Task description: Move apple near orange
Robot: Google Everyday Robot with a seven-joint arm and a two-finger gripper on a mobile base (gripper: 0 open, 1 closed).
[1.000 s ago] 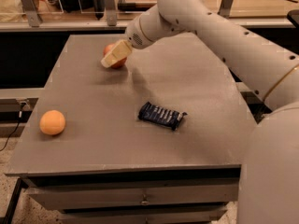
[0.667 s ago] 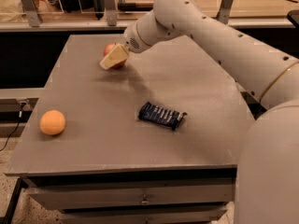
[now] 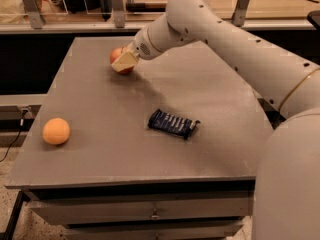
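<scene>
The red apple (image 3: 116, 55) is at the far left-centre of the grey table (image 3: 100, 109), between the cream fingers (image 3: 126, 61) of my gripper (image 3: 122, 62). The nearer finger covers the apple's right side. The gripper is closing on the apple, at or just above the tabletop. The orange (image 3: 56, 131) is smooth and light orange. It sits alone near the table's front left edge, well apart from the apple and the gripper.
A dark blue snack packet (image 3: 173, 123) lies flat near the table's middle, right of the orange. My white arm (image 3: 225, 39) reaches in from the right over the table's back half. A railing and a glass panel run behind the table.
The gripper at the apple has shifted slightly left and a bit lower. More of the apple's red side shows now. The orange and the packet have not moved.
</scene>
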